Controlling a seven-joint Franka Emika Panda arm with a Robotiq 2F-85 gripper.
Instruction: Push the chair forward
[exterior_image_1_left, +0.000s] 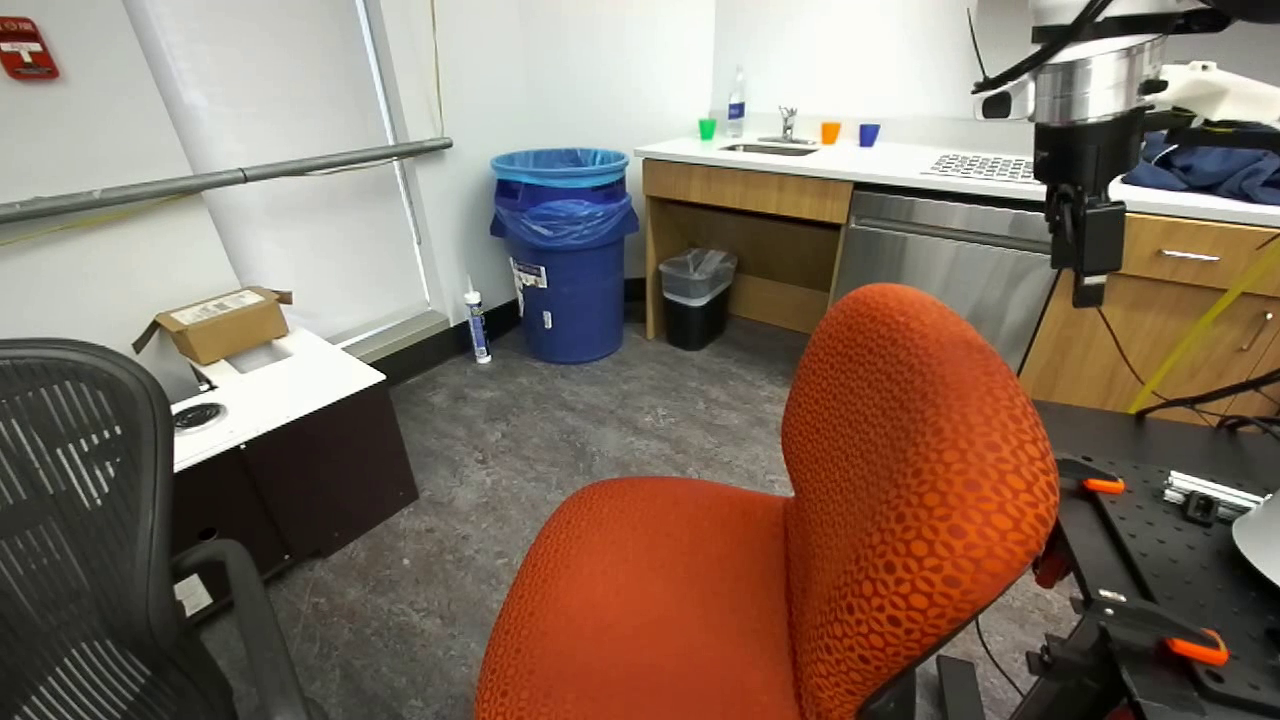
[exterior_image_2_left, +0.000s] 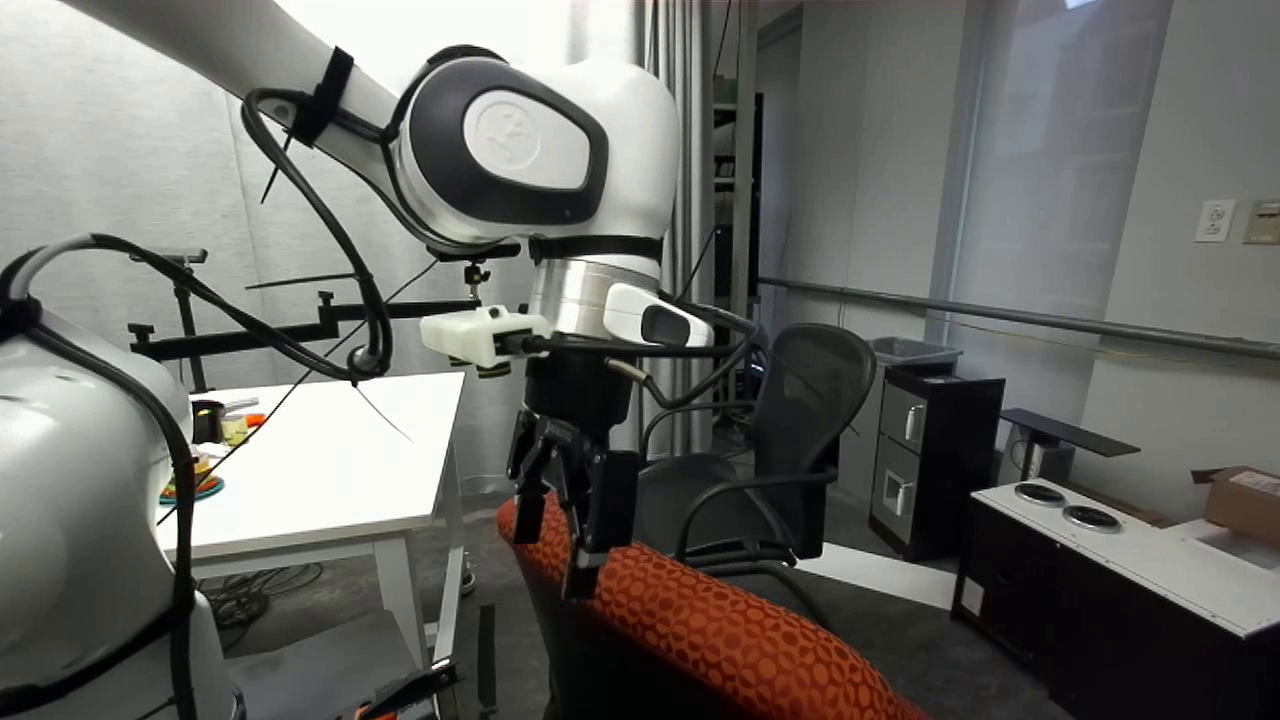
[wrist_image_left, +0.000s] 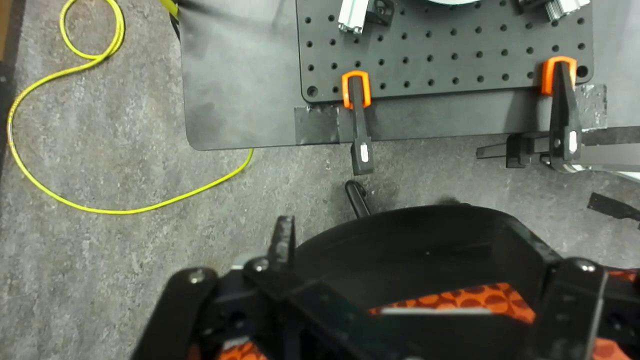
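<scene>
The chair has an orange-red patterned seat and a rounded backrest (exterior_image_1_left: 920, 480). It stands upright with its black rear shell towards the robot's table. In an exterior view the backrest's top edge (exterior_image_2_left: 720, 610) shows just below and beyond my gripper (exterior_image_2_left: 560, 550). My gripper points down, and its two fingers are spread with nothing held between them. In an exterior view the gripper (exterior_image_1_left: 1088, 265) hangs above and behind the backrest. In the wrist view the chair's black shell and a strip of orange fabric (wrist_image_left: 475, 296) show between the fingers. I cannot tell whether they touch.
A black mesh-backed office chair (exterior_image_1_left: 75, 520) stands on the chair's seat side. A low white-topped unit (exterior_image_1_left: 290, 385) is beside the wall. The black robot table (wrist_image_left: 235, 85) carries orange-tipped clamps (wrist_image_left: 361, 130). A yellow cable (wrist_image_left: 110, 211) lies on the floor. A white table (exterior_image_2_left: 340, 450) stands nearby.
</scene>
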